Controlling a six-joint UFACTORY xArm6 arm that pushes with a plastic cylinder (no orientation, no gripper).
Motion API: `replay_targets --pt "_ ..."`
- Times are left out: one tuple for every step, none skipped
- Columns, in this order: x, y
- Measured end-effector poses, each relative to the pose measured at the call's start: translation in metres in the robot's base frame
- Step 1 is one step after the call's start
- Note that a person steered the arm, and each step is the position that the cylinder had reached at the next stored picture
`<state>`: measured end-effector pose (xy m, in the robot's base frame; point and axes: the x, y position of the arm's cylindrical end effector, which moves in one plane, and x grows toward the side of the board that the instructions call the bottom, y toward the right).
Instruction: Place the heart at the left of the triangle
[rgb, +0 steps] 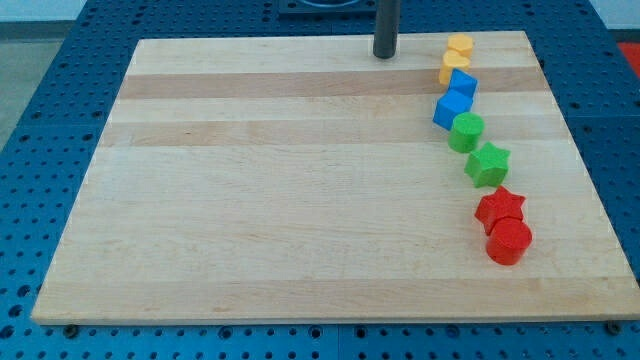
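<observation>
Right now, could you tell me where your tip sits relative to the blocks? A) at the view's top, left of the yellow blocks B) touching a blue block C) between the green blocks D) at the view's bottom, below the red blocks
A: my tip rests near the board's top edge, left of the yellow blocks and apart from them.

Wooden board (300, 200): yellow, blue, green, red blocks along right.

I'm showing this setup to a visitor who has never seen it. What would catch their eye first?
A curving chain of bright blocks runs down the view's right side of the wooden board: yellow blocks at the top, blue blocks, a green cylinder, a green star, then a red star and red cylinder. My tip stands at the board's top edge, left of the yellow blocks.
</observation>
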<state>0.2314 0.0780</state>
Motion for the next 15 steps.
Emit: replay_targets --pt "-0.016 0.035" --pt "-0.023 0.052" --pt "-0.023 0.078" --pt "-0.023 0.086" --pt "-0.023 0.103" --pt "-0.024 0.119" --pt "-0.024 0.117" --pt "-0.020 0.104" --pt "-0.003 0.102" --pt "0.000 0.102" --pt "0.000 0.102" --pt "-0.009 0.108" --pt "-0.009 0.108" --pt "0.002 0.130" --pt "0.003 0.132"
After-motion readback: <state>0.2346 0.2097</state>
